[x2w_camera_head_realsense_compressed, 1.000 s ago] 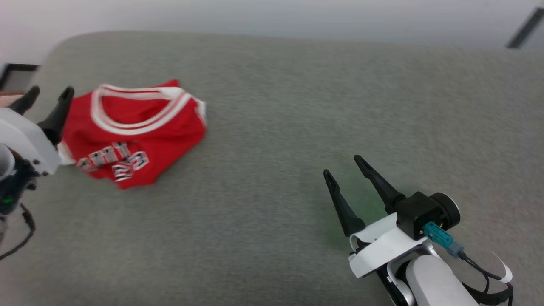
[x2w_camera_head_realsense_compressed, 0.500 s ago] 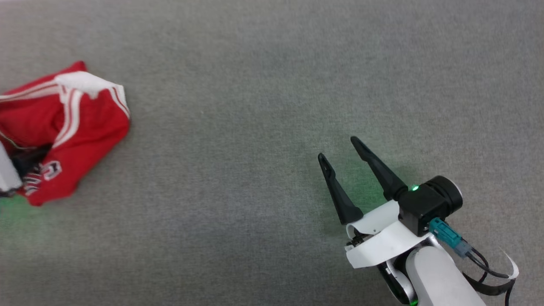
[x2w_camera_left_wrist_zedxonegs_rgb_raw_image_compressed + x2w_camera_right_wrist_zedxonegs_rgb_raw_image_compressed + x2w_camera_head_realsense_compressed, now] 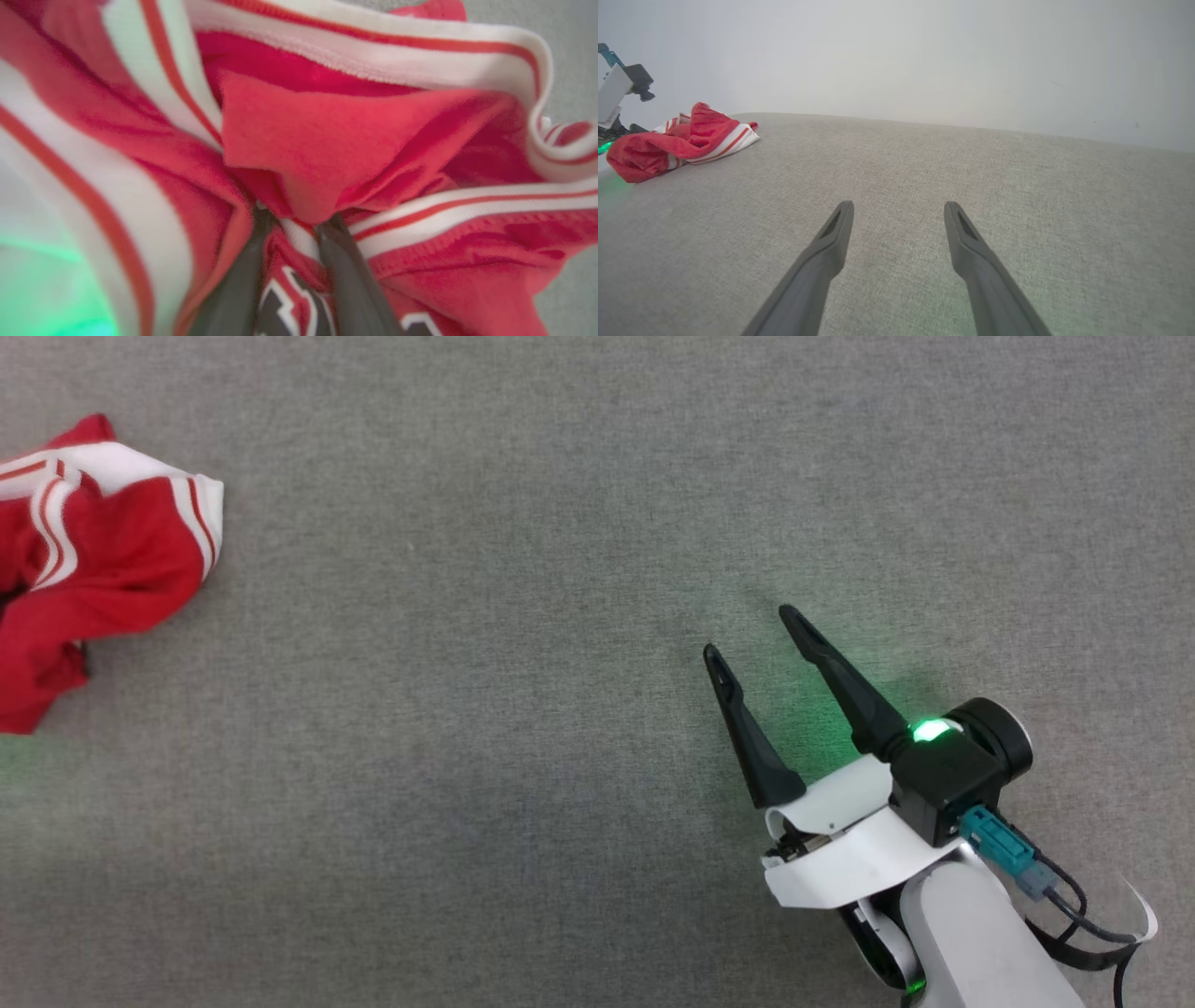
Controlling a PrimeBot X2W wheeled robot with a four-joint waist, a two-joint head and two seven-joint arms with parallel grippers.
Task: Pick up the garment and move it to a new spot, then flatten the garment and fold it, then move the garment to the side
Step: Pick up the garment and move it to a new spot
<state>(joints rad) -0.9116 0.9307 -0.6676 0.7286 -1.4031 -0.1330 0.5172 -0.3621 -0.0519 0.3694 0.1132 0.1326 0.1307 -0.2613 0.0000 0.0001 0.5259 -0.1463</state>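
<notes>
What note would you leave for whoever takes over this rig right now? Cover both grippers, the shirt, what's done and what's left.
Left gripper: pushed into the shirt, cloth between its jaws; grip unconfirmed.
Right gripper: open, over bare surface, apart from the shirt.
Shirt: crumpled on the surface.
Done: nothing finished.
To do: lift, move, flatten, fold, set aside.
</notes>
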